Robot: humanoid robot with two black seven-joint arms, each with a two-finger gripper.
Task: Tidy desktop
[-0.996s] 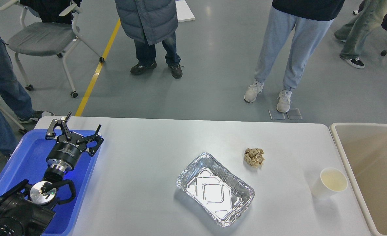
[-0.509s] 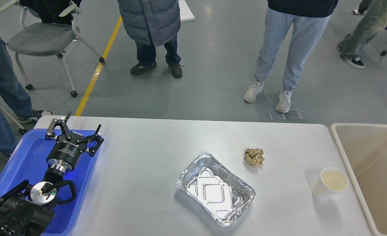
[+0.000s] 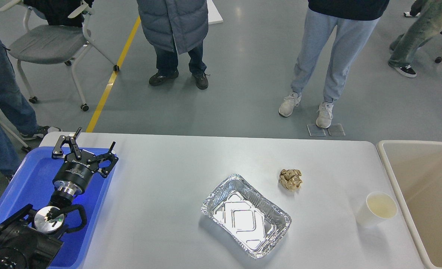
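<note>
The desktop (image 3: 161, 194) fills the lower frame, white-grey, rounded corners. Left gripper (image 3: 94, 145) hangs over the blue tray (image 3: 30, 179) at the desktop's left edge, fingers spread apart, nothing between them. Right gripper is out of frame. Foil tray (image 3: 246, 215) sits near the middle of the desktop, tilted diagonally (looks empty). Crumpled brown paper ball (image 3: 291, 179) lies just beyond its far right corner, apart from it. White paper cup (image 3: 375, 213) stands upright further right, near the beige bin (image 3: 387, 170) at the right edge. People stand on the floor behind the desktop.
</note>
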